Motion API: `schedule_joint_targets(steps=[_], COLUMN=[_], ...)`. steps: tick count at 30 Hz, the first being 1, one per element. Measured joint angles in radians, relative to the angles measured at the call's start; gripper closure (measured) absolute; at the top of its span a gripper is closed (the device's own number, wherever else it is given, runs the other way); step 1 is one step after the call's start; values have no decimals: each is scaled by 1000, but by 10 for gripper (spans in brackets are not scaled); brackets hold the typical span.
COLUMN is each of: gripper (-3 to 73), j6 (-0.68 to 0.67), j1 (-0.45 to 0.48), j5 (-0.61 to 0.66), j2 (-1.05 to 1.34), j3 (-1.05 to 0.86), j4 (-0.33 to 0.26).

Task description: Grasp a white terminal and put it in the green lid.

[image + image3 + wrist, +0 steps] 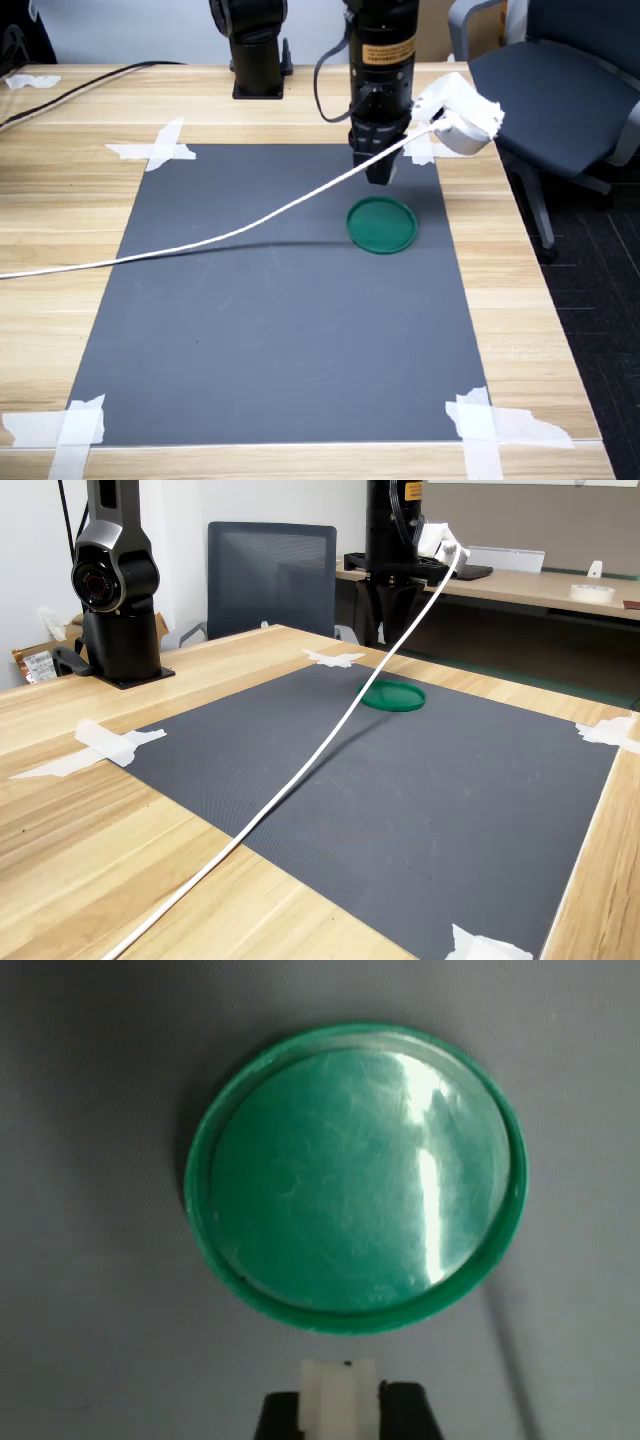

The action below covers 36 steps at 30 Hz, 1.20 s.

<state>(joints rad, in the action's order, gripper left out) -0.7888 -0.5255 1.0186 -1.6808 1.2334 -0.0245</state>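
The pincer (340,1415) is gripping the white terminal (338,1392), hovering beside the green lid (355,1175) near the desk's (60,180) far edge.

Glossy, finely scratched plastic green lid (355,1175) lies on a matt grey mat (280,330); the bench (70,180) is smooth wood.
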Motion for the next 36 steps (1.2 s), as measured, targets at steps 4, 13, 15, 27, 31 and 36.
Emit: schedule_joint_targets(steps=[4, 13, 15, 27, 31, 36], gripper=[427, 257, 255, 255, 255, 255], j6=[-20, -27, -27, -27, -22, 15], j1=[0, 0, 0, 0, 1, 1], j5=[-12, -27, -21, -28, -44, -92], j2=[-13, -13, -11, 135, 213, 277], j3=[0, 0, 0, -25, -119, -255], j4=[-11, -31, -31, -94, -97, -52])
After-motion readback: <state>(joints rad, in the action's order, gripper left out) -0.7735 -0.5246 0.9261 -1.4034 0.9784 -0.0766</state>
